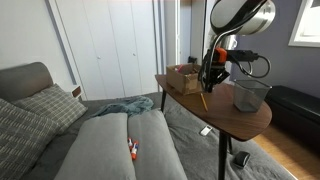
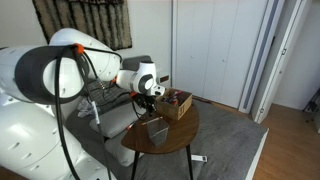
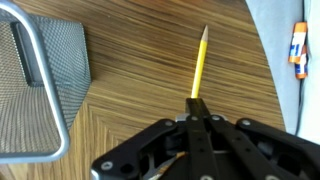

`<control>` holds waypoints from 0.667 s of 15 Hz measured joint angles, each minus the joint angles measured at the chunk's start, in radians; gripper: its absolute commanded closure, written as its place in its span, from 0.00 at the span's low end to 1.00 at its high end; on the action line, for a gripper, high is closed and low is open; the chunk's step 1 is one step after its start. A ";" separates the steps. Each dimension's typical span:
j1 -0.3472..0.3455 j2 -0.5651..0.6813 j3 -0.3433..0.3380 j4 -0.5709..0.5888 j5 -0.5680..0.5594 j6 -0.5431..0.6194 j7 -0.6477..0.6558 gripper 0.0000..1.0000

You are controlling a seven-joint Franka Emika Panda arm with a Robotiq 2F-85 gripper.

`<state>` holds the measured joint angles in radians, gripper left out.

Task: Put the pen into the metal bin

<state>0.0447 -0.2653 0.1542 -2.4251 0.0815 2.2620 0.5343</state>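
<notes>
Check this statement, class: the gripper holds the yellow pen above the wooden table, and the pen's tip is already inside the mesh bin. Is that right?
Not quite. The pen is not inside the metal bin. The wrist view shows the whole pen outside the bin, off to its side over the bare wooden table. The rest is wrong too: the gripper is empty above the table, and the pen lies on the tabletop.

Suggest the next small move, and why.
Probably open the gripper and lower it toward the pen: the gripper is empty, and the pen lies on bare table beside the bin.
</notes>
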 measured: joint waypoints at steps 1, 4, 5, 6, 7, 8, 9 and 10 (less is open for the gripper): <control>0.000 -0.017 -0.002 0.000 0.003 -0.003 -0.002 0.60; 0.002 -0.021 -0.001 -0.007 0.020 -0.003 -0.017 0.40; 0.002 -0.012 0.000 -0.009 0.020 -0.001 -0.019 0.32; 0.002 0.001 0.000 -0.010 0.020 0.002 -0.023 0.26; 0.000 0.015 -0.001 -0.010 0.019 0.009 -0.026 0.18; -0.001 0.030 -0.001 -0.010 0.019 0.018 -0.029 0.12; -0.001 0.045 -0.002 -0.010 0.019 0.027 -0.031 0.16; -0.001 0.058 -0.003 -0.010 0.019 0.036 -0.033 0.26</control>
<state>0.0436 -0.2073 0.1509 -2.4353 0.1000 2.2984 0.5014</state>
